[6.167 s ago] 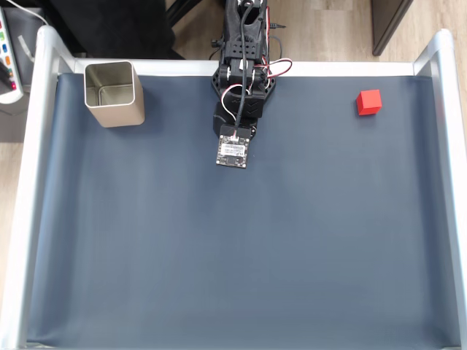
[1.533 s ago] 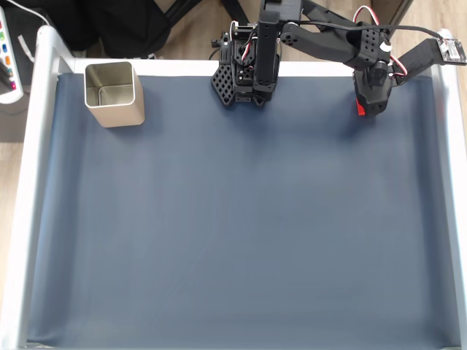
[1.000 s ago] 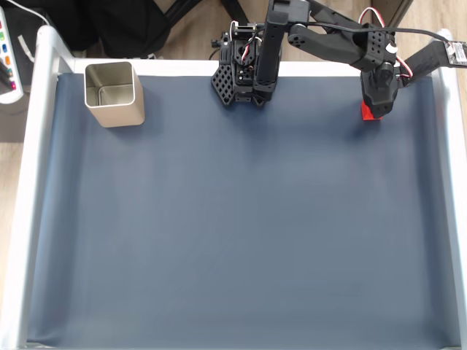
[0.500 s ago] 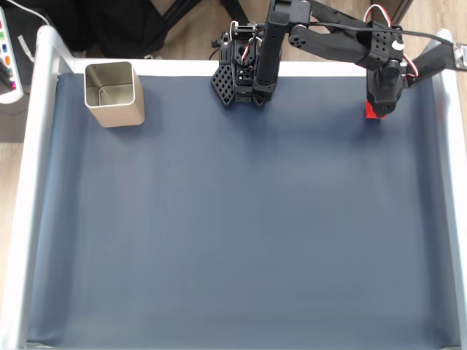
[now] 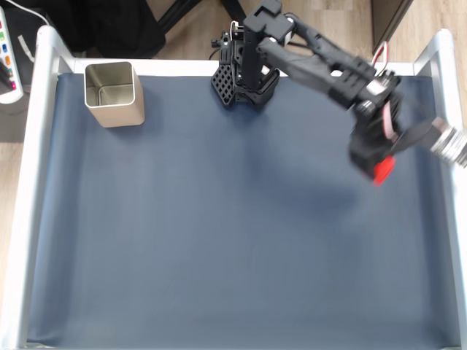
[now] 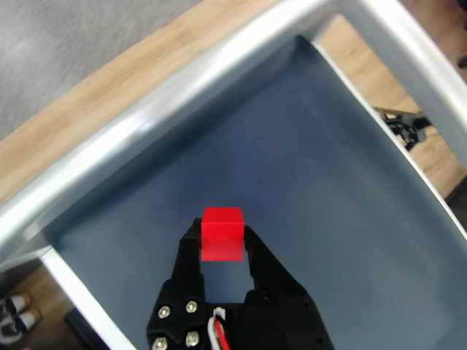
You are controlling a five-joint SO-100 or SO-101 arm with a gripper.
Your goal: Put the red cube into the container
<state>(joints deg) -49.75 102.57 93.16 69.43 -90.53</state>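
Red matte cube (image 6: 222,233) sits clamped in the black pincer (image 6: 222,244), lifted above the blue-grey tabletop (image 5: 219,240). Square beige-silver metal tin (image 5: 114,93) stands well apart, at the fixed view's upper left.

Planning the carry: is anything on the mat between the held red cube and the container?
Nothing visible. The tool holds the red cube at the fixed view's right; bare blue mat runs to the container at upper left. The arm's base sits just above that line.

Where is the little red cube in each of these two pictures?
Fixed view: the red cube sits at the right, under the arm's tip, in the hand.
Wrist view: the cube is at centre, pinched between the hand's fingers.
Shared landmark: the silver table rail.
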